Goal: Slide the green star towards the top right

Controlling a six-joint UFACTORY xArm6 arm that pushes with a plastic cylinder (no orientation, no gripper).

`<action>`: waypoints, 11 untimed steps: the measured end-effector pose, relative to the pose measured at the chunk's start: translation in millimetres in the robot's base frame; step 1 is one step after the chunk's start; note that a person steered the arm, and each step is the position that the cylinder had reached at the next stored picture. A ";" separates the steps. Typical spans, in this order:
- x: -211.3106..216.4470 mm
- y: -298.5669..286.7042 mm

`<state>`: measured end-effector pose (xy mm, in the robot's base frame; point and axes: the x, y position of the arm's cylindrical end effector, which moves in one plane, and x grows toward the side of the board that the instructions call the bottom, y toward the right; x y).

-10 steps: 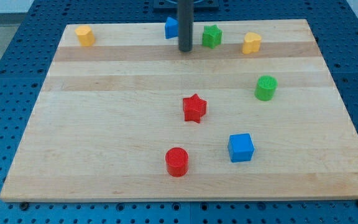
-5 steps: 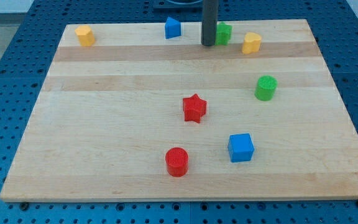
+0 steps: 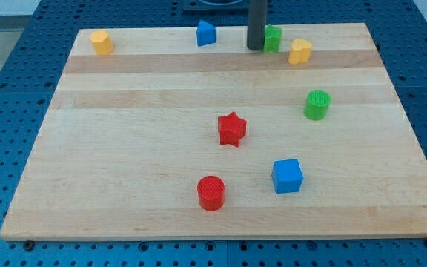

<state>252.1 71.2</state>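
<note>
eight blocks (image 3: 287,176), one board (image 3: 124,148)

The green star (image 3: 273,38) lies flat near the view's top edge, pressed against the right side of my tip (image 3: 256,48), partly hidden behind it.

On the wooden table (image 3: 124,148): an orange block (image 3: 101,42) at top left, a blue block (image 3: 206,33), a yellow block (image 3: 299,51), a green cylinder (image 3: 317,104), a red star (image 3: 232,128), a blue cube (image 3: 287,176), a red cylinder (image 3: 211,193).
</note>
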 end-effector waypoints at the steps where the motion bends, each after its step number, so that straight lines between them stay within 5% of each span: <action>1: 0.0 20.1; 4: -21.3 -9.5; 11: -26.8 71.9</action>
